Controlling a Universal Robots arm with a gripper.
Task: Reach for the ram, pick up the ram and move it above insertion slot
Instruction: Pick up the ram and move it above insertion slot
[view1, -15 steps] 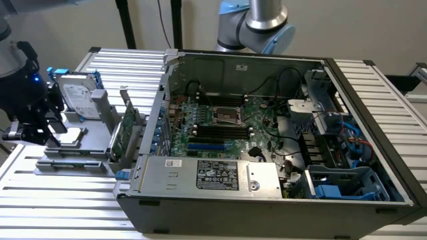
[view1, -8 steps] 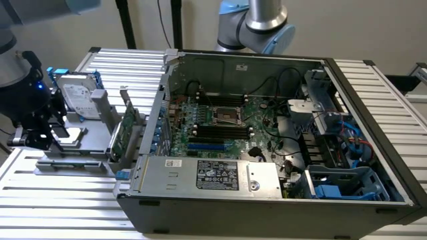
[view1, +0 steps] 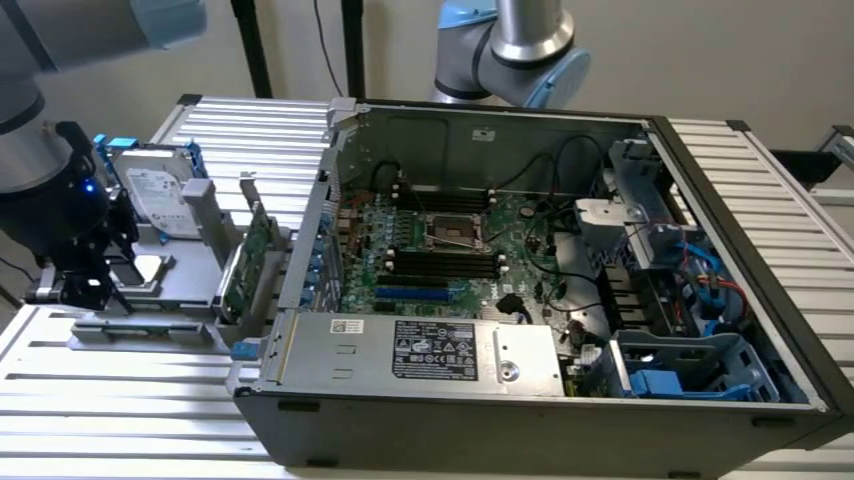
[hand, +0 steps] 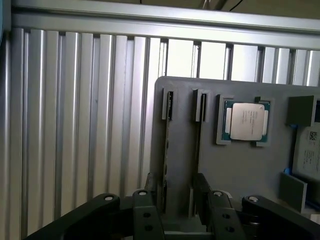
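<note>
Ram (hand: 165, 140) upright in gray holder (hand: 240, 170) slot; tool (hand: 175, 184) spread astride it, not clamped.

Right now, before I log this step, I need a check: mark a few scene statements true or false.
1. The thin, narrow ram stick stands edge-on in the grey holder plate. True.
2. The black gripper holds the ram in the air. False: the ram stands in its holder slot, and the gripper is open.
3. A silver square processor chip lies in the holder. True.
4. The dark computer case is closed. False: its side is open.
</note>
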